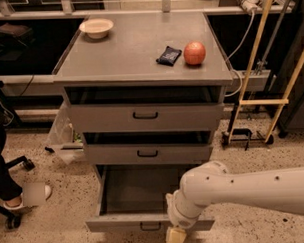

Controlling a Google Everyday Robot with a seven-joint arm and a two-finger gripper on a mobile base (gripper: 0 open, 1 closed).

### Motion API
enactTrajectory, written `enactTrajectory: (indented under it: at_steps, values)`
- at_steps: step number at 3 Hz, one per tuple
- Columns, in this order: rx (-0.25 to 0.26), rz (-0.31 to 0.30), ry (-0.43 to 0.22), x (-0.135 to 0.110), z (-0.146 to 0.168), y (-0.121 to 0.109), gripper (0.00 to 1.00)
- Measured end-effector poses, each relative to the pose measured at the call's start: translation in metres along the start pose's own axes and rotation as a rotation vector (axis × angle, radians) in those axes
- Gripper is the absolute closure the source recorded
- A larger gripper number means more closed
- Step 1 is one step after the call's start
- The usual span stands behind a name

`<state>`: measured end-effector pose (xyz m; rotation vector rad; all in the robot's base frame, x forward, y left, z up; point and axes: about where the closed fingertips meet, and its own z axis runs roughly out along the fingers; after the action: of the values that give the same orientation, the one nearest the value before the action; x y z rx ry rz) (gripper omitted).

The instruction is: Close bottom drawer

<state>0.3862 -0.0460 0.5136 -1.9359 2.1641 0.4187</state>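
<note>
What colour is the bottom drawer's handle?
Black handle, camera view; tool low at bottom drawer front.
</note>
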Motion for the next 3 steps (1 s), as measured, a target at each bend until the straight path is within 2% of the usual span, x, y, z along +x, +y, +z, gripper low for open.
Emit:
enactTrajectory:
  at_steps: [1, 2, 3]
  values:
    - [-0.059, 0.125, 0.019, 0.039, 0.077, 0.0, 0.0]
    - [-0.101, 0.156, 0.021, 0.048, 0.097, 0.012, 0.0]
    - [-0.101, 0.156, 0.021, 0.048, 0.097, 0.012, 0.0]
